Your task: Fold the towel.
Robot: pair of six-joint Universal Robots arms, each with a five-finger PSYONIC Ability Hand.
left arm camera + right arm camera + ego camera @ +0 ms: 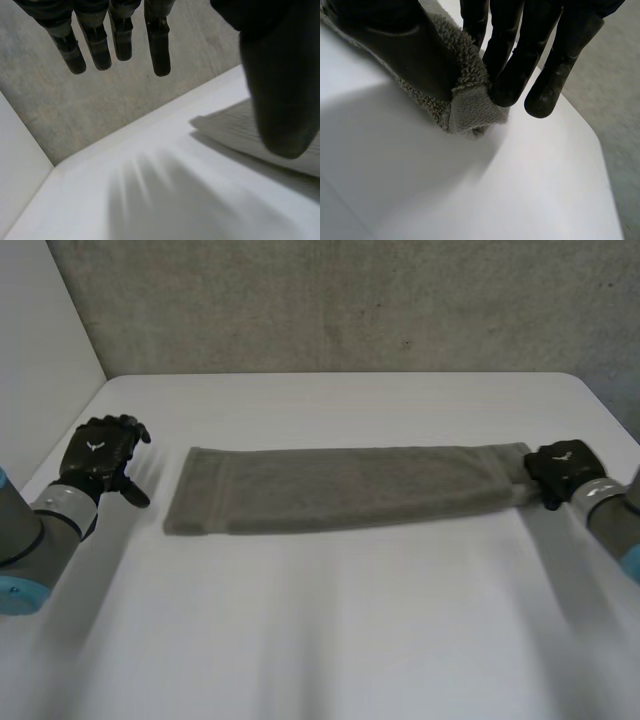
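The towel (350, 488) was laid flat as a long, narrow strip across the middle of the white desk (330, 620), its long edges running from side to side. A broad bare stretch of desk was left in front of the towel, and a narrower bare band was left behind it, up to the grey wall (350, 300). Bare desk was also seen past the towel's left end.

The left hand (100, 455) was held just off the towel's left end, apart from the cloth and raised above the desk. Its fingers (117, 40) were kept straight and spread, with the thumb (280, 90) set well away from them, and nothing was held.

The right hand (560, 470) was placed at the towel's right end, close to the desk's right edge. There the towel's hemmed corner was pinched: the cloth was pressed by the thumb (395, 45) on one side and met by the fingertips (520, 65) on the other, so that the end was bunched and slightly lifted from the desk. The right forearm was stretched out low, coming in from beyond the towel's right end.
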